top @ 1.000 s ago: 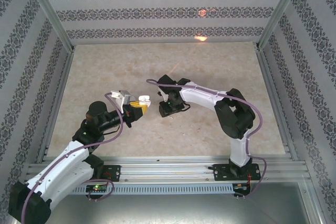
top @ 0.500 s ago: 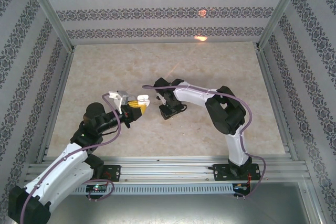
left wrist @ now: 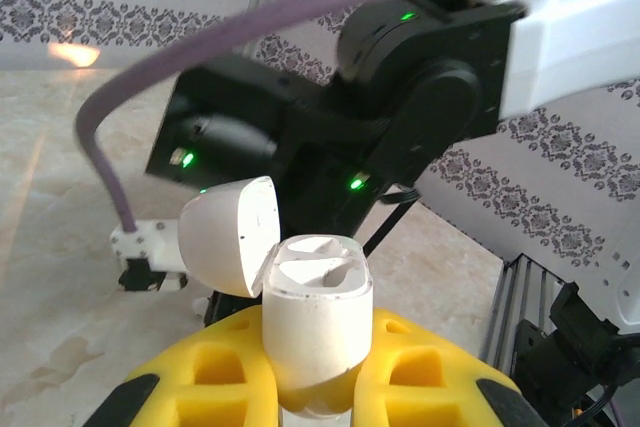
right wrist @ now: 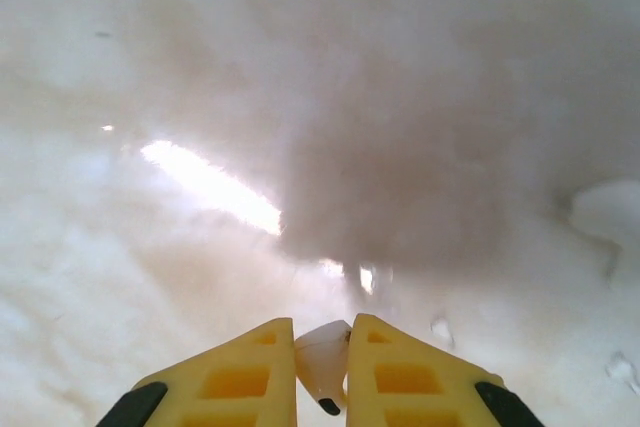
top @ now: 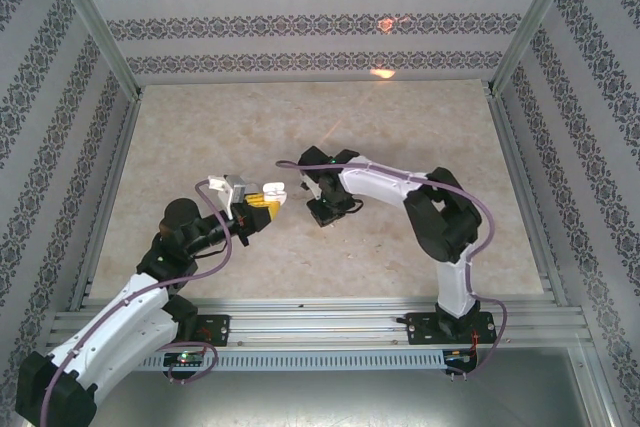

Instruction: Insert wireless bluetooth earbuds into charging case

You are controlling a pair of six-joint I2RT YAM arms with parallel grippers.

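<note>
The right gripper (right wrist: 322, 332) has its yellow fingers (right wrist: 250, 372) clenched on a tiny white plastic earbud (right wrist: 320, 367), close over the beige marbled tabletop (right wrist: 200, 97). The left gripper (left wrist: 318, 347) grasps the small glossy white charging case (left wrist: 312, 297), whose lid (left wrist: 228, 237) is swung open toward ten o'clock. Seen from above, the case sits at nine o'clock of the right gripper, near but apart.

**The two arms, seen from above and from their wrists.**
We note white shells and black joints on the left arm (top: 125, 317) and right arm (top: 378, 183), a purple cable (left wrist: 300, 9) along each, green lights (left wrist: 357, 184) on the black housings, and yellow fingers (right wrist: 240, 379) with recessed pockets and black bases on the left gripper (left wrist: 320, 342) and right gripper (right wrist: 322, 332).
</note>
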